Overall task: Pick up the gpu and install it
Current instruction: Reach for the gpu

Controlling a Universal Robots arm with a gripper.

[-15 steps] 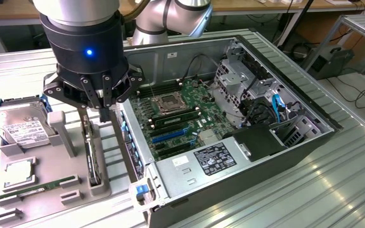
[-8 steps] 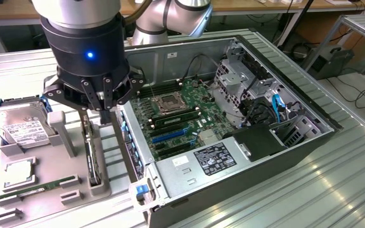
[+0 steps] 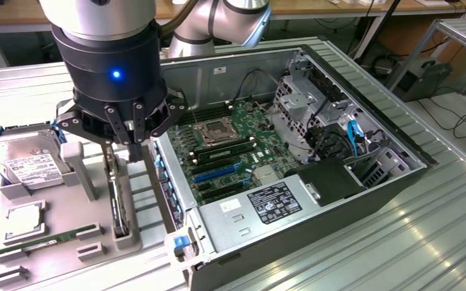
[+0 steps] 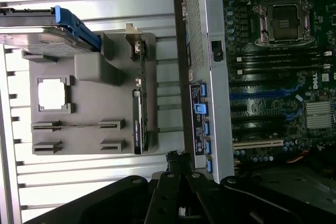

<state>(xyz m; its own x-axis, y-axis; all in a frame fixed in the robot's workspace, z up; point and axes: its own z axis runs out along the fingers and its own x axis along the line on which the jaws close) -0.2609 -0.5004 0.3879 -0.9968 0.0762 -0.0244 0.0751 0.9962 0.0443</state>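
Gpu [image 3: 118,200] [image 4: 137,124] stands on its long edge in a slot of the grey tray [image 3: 59,257] [image 4: 84,98], just beside the open computer case [image 3: 216,73]. The hard drive [image 3: 22,160] and the memory stick [image 3: 47,238] sit in their own holders on that tray. My gripper [image 3: 131,142] [image 4: 177,158] hangs above the tray near one end of the card. Its fingers are drawn fully together and it has hold of nothing.

As I judge it, the step in hand is the pick-up, and the gpu is untouched. To do it well, I would want the fingers spread before any descent. I would line them up across the thin top edge of the card and come down square to it. The grip should be firm enough that the card lifts straight out of its slot without scraping the tray walls.
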